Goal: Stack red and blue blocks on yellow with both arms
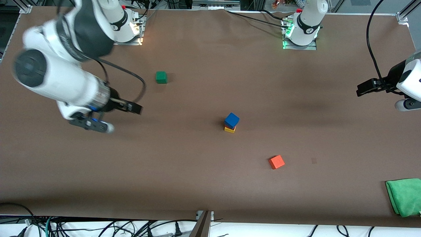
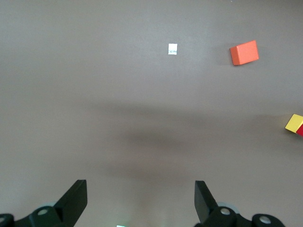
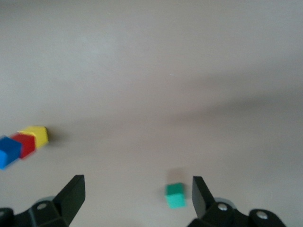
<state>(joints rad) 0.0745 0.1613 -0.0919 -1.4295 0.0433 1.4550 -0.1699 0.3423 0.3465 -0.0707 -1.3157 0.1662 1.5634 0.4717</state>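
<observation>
A stack stands mid-table: the blue block (image 1: 232,120) on top, the red block (image 1: 226,126) as a thin strip under it, the yellow cube (image 1: 230,129) at the bottom. In the right wrist view the blue (image 3: 8,151), red (image 3: 24,143) and yellow (image 3: 37,135) cubes show together. The left wrist view shows the yellow cube (image 2: 295,123) and a bit of red (image 2: 300,132) at its edge. My right gripper (image 1: 135,108) is open and empty, up over the table toward the right arm's end. My left gripper (image 1: 361,89) is open and empty, over the left arm's end.
A green cube (image 1: 161,77) sits nearer the robots' bases, also in the right wrist view (image 3: 175,195). An orange-red cube (image 1: 276,162) lies nearer the front camera than the stack, also in the left wrist view (image 2: 244,52). A green cloth (image 1: 405,196) lies at the left arm's front corner.
</observation>
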